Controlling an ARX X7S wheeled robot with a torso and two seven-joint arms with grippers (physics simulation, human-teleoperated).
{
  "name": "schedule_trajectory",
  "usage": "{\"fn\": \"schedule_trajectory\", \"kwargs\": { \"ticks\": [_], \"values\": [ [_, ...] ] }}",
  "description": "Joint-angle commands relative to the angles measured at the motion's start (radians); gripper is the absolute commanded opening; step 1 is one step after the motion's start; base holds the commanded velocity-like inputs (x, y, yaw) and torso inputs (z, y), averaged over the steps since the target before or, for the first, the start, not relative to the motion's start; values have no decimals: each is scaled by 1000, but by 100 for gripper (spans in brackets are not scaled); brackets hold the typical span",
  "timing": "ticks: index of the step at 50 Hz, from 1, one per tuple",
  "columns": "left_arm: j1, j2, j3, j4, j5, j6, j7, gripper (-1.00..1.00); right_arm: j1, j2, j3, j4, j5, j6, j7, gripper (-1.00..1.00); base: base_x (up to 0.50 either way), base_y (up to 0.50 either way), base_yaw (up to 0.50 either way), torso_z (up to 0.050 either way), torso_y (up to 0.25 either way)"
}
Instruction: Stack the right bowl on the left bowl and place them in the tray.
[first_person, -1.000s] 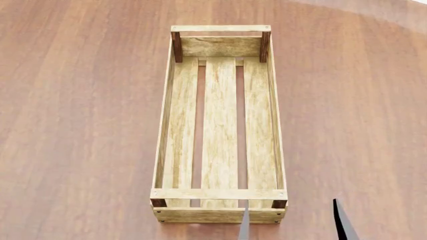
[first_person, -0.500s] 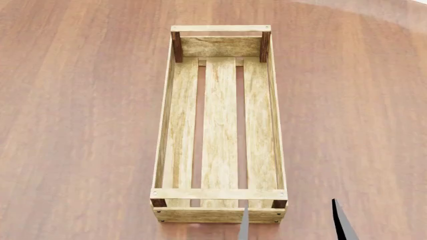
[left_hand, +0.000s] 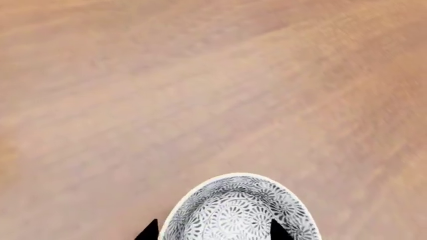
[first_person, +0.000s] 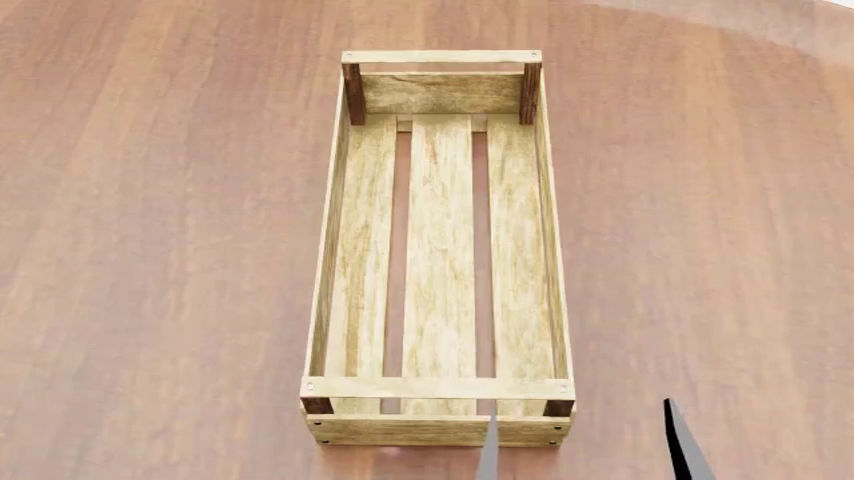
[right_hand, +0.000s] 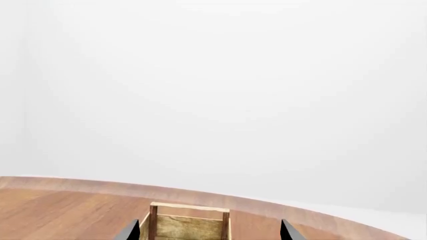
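From my head camera, the tray (first_person: 441, 250) lies lengthwise mid-table (first_person: 160, 250), nothing in it; two dark fingertips (first_person: 683, 445) of my right gripper (first_person: 587, 450) poke in at five o'clock, spread wide. My left wrist camera finds a patterned bowl (left_hand: 237, 212) between the left gripper's (left_hand: 213, 231) parted tips. My right wrist camera frames the tray's end wall.

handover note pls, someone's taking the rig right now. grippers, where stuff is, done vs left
Left gripper: open, fingertips either side of a patterned bowl on the table, no grasp visible.
Right gripper: open, empty, by the near end of the tray, pointing along it.
Tray holds nothing. Only one bowl shows in any view; the other is out of sight.
Done: nothing visible.
Left: stack the bowls, place the stack in the tray.
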Motion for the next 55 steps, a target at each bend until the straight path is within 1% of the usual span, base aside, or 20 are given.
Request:
{"fn": "schedule_trajectory", "kwargs": {
  "ticks": [1,10,16,18,24,37,47,55],
  "values": [
    [-4,15,-3,0,45,13,58,100,-1,-17,20,-6,-19,2,-16,100,0,0,0,0,0],
    [13,15,-7,39,72,41,70,100,-2,-15,19,-3,-18,0,-14,100,0,0,0,0,0],
    [28,22,-16,49,82,66,100,100,-1,-14,18,-1,-18,-2,-13,100,0,0,0,0,0],
    [37,30,-38,39,53,68,127,100,-3,-13,19,-3,-17,-1,-12,100,0,0,0,0,0],
    [73,29,-73,-12,41,78,169,100,-2,-13,16,-1,-21,-1,-10,100,0,0,0,0,0],
    [126,22,-118,-35,31,92,212,100,0,-11,11,1,-25,6,-8,100,0,0,0,0,0],
    [123,30,-130,-30,-14,75,239,100,2,-9,10,8,-25,5,-6,100,0,0,0,0,0],
    [90,41,-120,-102,-39,59,268,100,5,-10,6,19,-27,1,-4,100,0,0,0,0,0]
  ]
}}
